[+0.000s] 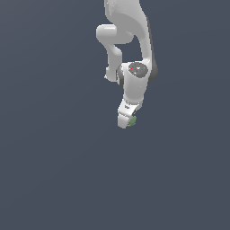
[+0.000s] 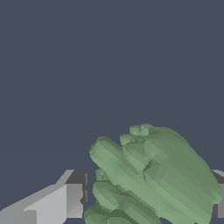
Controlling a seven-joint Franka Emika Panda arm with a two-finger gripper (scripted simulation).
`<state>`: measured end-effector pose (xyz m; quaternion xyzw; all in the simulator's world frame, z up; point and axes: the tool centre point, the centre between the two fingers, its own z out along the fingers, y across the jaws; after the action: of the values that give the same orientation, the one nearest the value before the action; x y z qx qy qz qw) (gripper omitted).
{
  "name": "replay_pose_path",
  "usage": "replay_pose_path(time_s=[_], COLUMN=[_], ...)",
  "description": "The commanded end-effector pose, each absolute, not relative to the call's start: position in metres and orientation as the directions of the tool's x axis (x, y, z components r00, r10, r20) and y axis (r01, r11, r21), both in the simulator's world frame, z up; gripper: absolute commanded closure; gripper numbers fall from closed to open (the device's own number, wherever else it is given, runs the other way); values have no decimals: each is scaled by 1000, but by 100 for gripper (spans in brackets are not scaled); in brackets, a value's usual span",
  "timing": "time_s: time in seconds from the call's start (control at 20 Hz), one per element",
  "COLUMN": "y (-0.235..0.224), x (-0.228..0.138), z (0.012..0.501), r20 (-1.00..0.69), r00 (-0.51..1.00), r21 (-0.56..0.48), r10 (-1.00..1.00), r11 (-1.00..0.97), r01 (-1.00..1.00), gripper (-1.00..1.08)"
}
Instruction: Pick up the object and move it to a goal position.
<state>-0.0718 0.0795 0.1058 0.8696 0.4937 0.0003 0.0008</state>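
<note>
Hanging from the white arm [image 1: 134, 40], the gripper [image 1: 127, 122] points down with the object [image 1: 131, 121] at its tip. In the exterior view only a small green sliver shows beside the lower end of the gripper, the rest being hidden behind the white body. The wrist view is closer: the lumpy green object [image 2: 153, 179] fills the space between the two fingers [image 2: 65, 201], one finger on each side of it, and the jaws stand closed to about the object's width. Both pads look to be touching it, so I judge the gripper has hold of it, though the contact itself is partly hidden.

Nothing but plain dark ground shows beyond the object, and I cannot tell whether it is resting on a surface or lifted clear. No goal marker is visible in either view. Gripping the lump across its middle likely keeps so irregular a shape from twisting out during the carry.
</note>
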Motion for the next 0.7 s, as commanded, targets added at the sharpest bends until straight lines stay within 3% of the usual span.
replay_pose_path(time_s=[0.0, 0.35, 0.65], y=[110, 171, 194], x=[-68, -58, -53], z=[116, 136, 143], r20=[-1, 0, 0], r00=[514, 514, 514], r21=[1, 1, 0], r10=[858, 858, 858], r11=[-514, -514, -514], r01=[858, 858, 858], gripper=[108, 108, 108])
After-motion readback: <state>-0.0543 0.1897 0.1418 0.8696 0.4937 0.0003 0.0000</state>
